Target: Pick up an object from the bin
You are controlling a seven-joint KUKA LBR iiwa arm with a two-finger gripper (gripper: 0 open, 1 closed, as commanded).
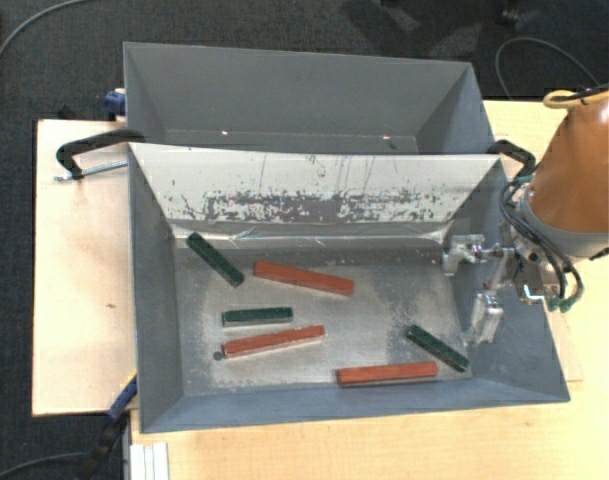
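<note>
The gripper hung low by the right wall of the grey bin, and I could not tell whether it was open or closed. The nearest thing was a short dark green bar, lying tilted on the floor just beside and below the gripper. A flat red bar lay just beyond it, along the front wall. Farther from the gripper, across the floor, lay four more scattered bars, two red and two green.
</note>
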